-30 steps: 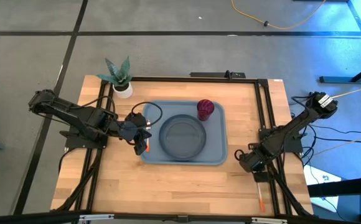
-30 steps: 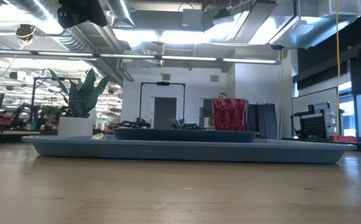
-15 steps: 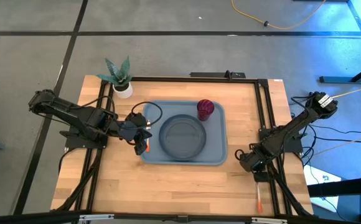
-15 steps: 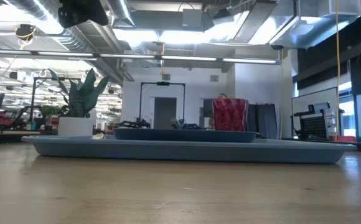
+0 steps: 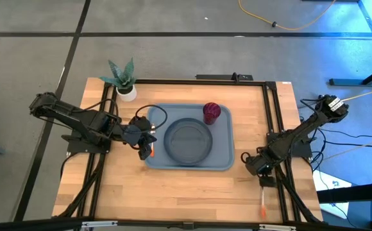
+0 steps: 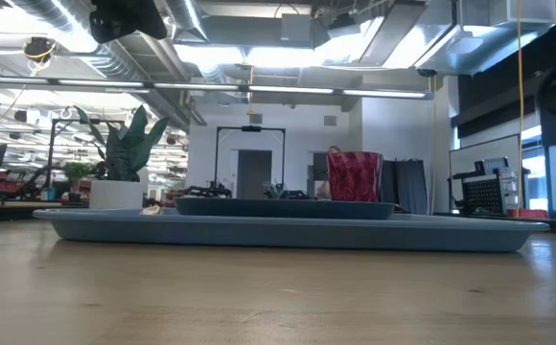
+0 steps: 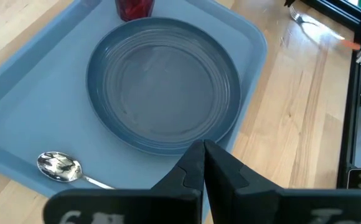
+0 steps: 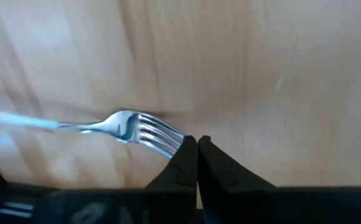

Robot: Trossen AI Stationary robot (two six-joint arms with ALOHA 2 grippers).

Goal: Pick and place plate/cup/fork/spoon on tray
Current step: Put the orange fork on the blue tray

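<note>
The blue-grey tray [image 5: 223, 154] lies mid-table. It holds the plate [image 5: 188, 140], the dark red cup [image 5: 211, 113] at its far right, and the spoon [image 7: 59, 167], whose bowl rests on the tray floor by the left edge. My left gripper [image 7: 203, 149] is shut and hovers over that edge with nothing between its fingers. The fork [image 8: 137, 129] lies flat on the wood to the right of the tray, its orange handle [image 5: 263, 206] toward the near edge. My right gripper [image 8: 196, 144] points down, shut, at the fork's tines. My right gripper comes from above with its fingers shut, and the tips of the fork's tines [image 8: 171, 142] meet the outer side of one finger [image 8: 182, 155]. Nothing shows between the fingers; whether any tine is caught there I cannot tell. The fork lies on the table.
A white pot with a green plant [image 5: 126, 90] stands at the far left corner of the table. Black frame rails [image 5: 270, 122] run along the table's left, right and far sides. Bare wood lies in front of the tray.
The fork has turned on the table. Its orange handle end has swung a little toward the table's left, while its tine end has stayed by my right gripper.
</note>
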